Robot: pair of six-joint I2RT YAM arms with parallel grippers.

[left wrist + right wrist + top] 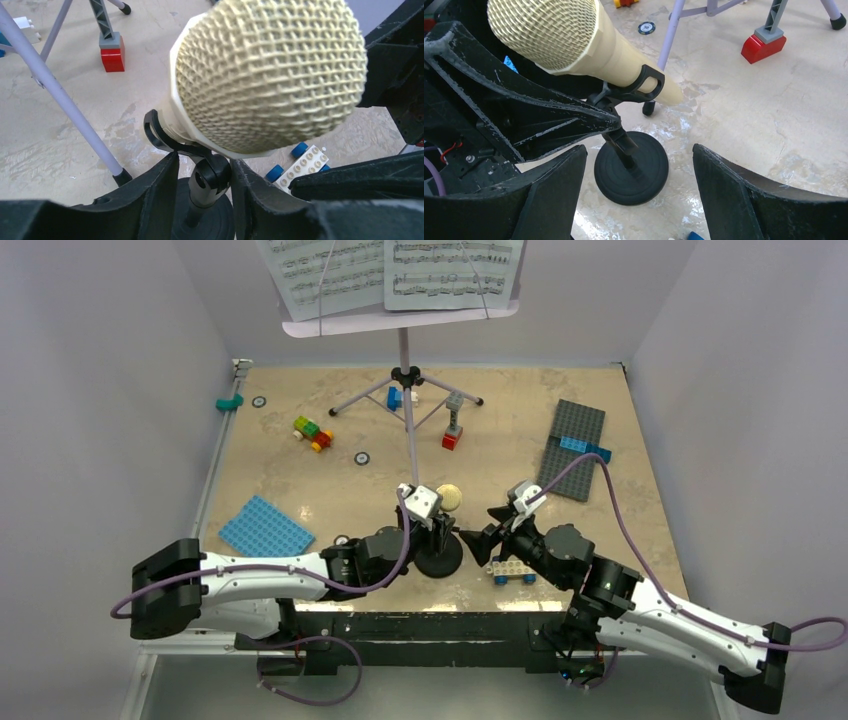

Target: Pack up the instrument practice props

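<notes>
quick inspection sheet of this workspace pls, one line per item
surface: beige marbled table, mottled finish
job's things: cream microphone clipped in black mic stand; lilac music stand upright at the back, sheet music on it
clutter: toy bricks, blue baseplate, grey baseplate, small round discs
grippers: left gripper brackets the mic stand's stem, grip unclear; right gripper open, facing the stand's base
cables: purple cables along both arms, in loose loops
surroundings: plain pale walls on three sides

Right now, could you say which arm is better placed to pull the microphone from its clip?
Likely right: the right gripper, open, faces the toy microphone; the left gripper straddles the mic stand.
</notes>
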